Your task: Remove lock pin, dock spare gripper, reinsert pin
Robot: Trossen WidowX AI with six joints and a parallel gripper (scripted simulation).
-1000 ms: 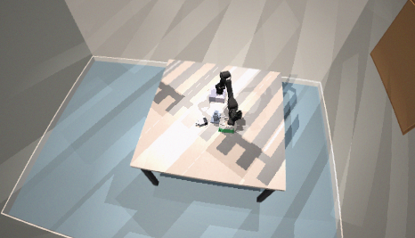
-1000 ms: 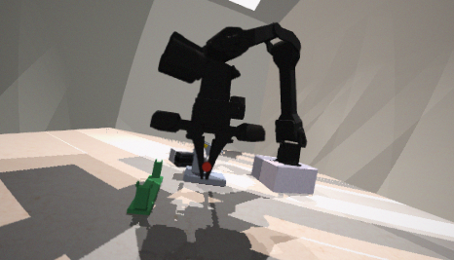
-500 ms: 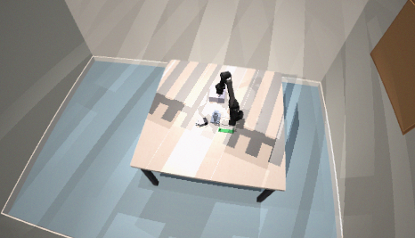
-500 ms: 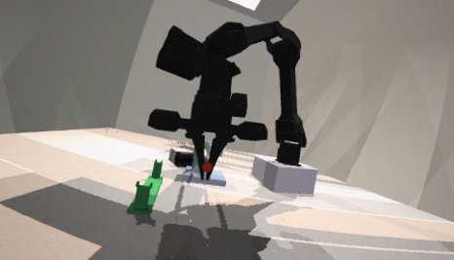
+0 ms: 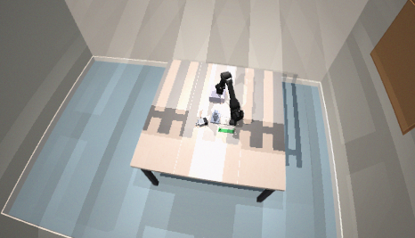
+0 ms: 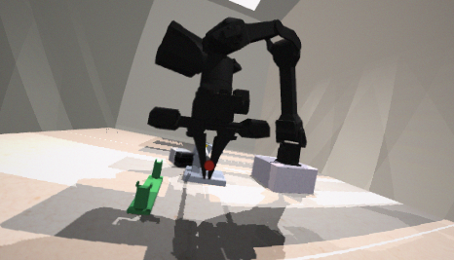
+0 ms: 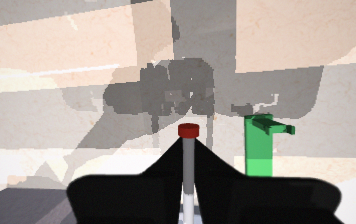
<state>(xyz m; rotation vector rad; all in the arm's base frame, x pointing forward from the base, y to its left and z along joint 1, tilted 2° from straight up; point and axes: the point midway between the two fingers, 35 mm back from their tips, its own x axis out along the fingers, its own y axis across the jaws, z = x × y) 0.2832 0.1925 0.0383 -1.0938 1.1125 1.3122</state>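
Observation:
My gripper (image 6: 208,176) (image 7: 186,140) points down, its fingers shut on the lock pin, just behind the red head (image 6: 209,166) (image 7: 188,131). The grey shaft (image 7: 188,167) runs between the fingers to the lower edge of the wrist view. The pale blue-grey mount (image 5: 215,117) (image 6: 217,181) stands behind the fingers in the exterior view. The fingers hide much of its socket; I cannot tell whether the pin's far end is inside it. The spare gripper (image 5: 202,122) (image 6: 183,159), black and grey, lies on the table beside the mount, apart from my fingers.
A green holder (image 5: 226,130) (image 6: 146,195) (image 7: 258,145) with upright ends stands on the table, in front of the mount and to one side of my fingers. The arm's base sits on a lilac block (image 5: 216,97) (image 6: 293,179). Striped shadows cross the table (image 5: 165,153).

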